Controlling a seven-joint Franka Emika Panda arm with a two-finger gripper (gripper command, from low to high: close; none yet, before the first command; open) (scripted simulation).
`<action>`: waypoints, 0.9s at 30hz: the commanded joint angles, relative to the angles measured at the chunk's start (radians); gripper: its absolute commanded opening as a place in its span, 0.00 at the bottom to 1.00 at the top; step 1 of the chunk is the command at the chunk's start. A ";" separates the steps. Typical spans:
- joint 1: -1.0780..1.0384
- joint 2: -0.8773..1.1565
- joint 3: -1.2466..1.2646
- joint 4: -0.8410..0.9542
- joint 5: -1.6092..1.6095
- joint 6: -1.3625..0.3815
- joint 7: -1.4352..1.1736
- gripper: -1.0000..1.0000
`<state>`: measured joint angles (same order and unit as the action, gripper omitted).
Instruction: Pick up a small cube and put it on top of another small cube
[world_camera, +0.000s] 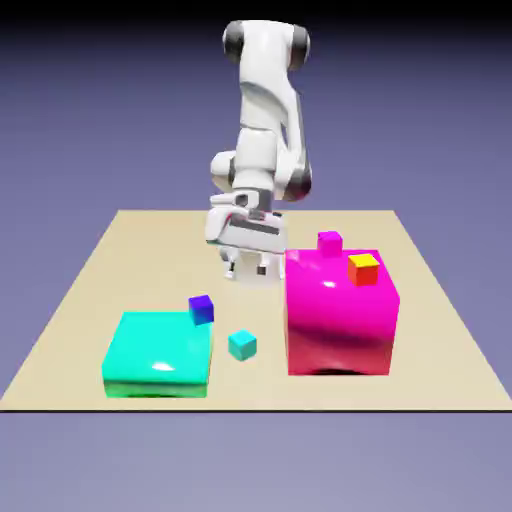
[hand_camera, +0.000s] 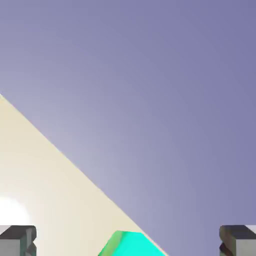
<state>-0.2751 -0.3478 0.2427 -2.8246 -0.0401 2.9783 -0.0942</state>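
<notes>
Teal, flat and wide, the large block (world_camera: 160, 352) sits at the exterior view's left, with a small blue-purple cube (world_camera: 201, 309) on its corner at about one o'clock. Just beside that block, at its three o'clock, the small cube (world_camera: 242, 345) rests on the bare table (world_camera: 90, 290), apart from everything. Behind it, at its twelve o'clock, the gripper (world_camera: 248, 267) hangs low over the table, well apart from the cube; in the hand view its fingertips (hand_camera: 18, 240) stand spread wide with nothing between them. Rightmost, the big magenta block (world_camera: 340, 312) carries a small magenta cube (world_camera: 329, 241) and an orange-yellow one (world_camera: 364, 268).

Judging by its looks, the small cube is light, rigid and glossy, perhaps slippery. Pinching two opposite flat sides near mid-height seems best.
</notes>
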 joint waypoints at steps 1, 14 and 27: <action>-0.015 0.012 0.013 -0.001 -0.002 -0.003 -0.044 0.50; -0.209 0.162 0.177 -0.011 -0.029 -0.043 -0.609 0.50; -0.404 0.312 0.341 -0.020 -0.056 -0.082 -1.174 0.50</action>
<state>-0.6795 -0.0355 0.5839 -2.8450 -0.0966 2.8959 -1.2685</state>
